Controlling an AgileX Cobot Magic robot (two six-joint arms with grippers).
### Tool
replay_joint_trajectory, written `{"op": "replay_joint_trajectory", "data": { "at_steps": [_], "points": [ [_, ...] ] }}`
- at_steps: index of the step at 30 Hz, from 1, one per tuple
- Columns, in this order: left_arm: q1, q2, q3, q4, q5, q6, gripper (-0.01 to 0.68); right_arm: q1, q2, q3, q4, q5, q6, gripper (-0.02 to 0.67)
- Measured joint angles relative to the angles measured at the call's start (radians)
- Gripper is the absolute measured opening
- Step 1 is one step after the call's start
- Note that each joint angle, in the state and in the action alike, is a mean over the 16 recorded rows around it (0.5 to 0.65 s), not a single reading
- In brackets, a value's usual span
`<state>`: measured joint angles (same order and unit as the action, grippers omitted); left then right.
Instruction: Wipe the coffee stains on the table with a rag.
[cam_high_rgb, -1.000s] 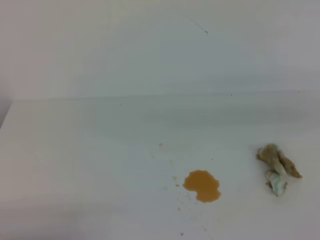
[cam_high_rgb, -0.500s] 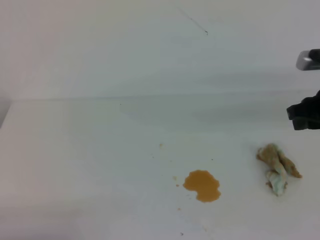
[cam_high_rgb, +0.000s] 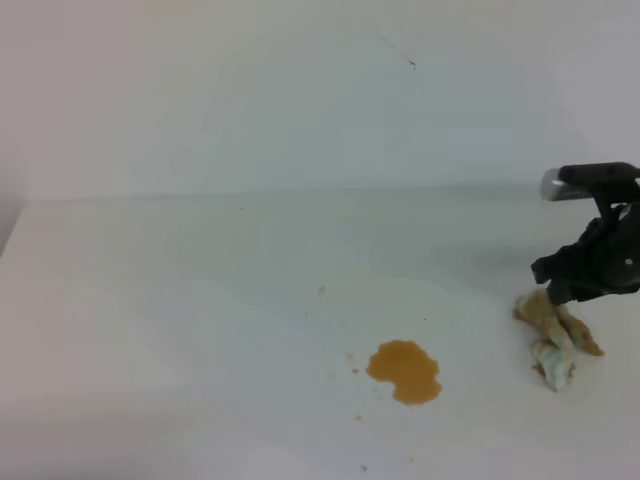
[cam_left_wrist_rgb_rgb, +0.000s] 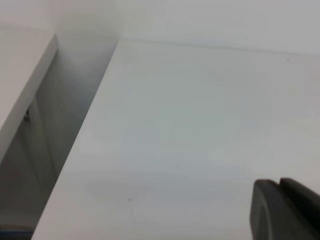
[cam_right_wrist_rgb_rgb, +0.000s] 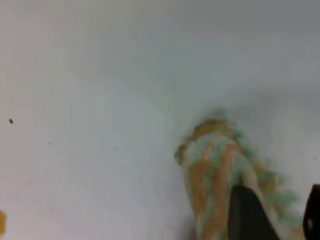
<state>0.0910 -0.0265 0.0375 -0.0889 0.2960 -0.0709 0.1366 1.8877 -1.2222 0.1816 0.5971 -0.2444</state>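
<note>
Nearest the camera in the exterior high view, the coffee stains (cam_high_rgb: 404, 371) are seen as an orange-brown blotch with a few small specks beside it on the white table (cam_high_rgb: 180, 300), untouched by any cloth. To the right of the blotch and well apart from it, the rag (cam_high_rgb: 555, 337) lies as a lumpy tan and pale wad near the table's right side. Just above the wad's far end, the right gripper (cam_high_rgb: 585, 280) is poised. The step in hand is judged to be the pickup of the rag. For it to be done well, the jaws should be lowered astride the thickest part of the wad and closed low, near the table surface, so that a good bunch of cloth is gathered rather than a loose fold; a corner grip would likely let the cloth trail or slip during wiping. In the right wrist view, the rag (cam_right_wrist_rgb_rgb: 220, 175) is shown directly under the two dark fingertips (cam_right_wrist_rgb_rgb: 250, 215), which are spread wide with cloth between them; nothing is gripped, and whether the tips touch the fabric cannot be told. Of the left gripper (cam_left_wrist_rgb_rgb: 287, 210) only a dark edge is visible above bare table, so its opening cannot be told.
</note>
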Motion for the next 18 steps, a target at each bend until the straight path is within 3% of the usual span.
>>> {"op": "replay_joint_trajectory", "data": {
  "at_steps": [6,18],
  "points": [
    [0.000,0.000,0.000,0.000,0.000,0.000,0.001,0.000,0.064,-0.006,0.044,-0.022,-0.055,0.245],
    [0.000,0.003,-0.005,0.000,0.002,0.000,0.000,0.002,0.097,-0.076,0.161,0.048,-0.173,0.088]
  ]
}}
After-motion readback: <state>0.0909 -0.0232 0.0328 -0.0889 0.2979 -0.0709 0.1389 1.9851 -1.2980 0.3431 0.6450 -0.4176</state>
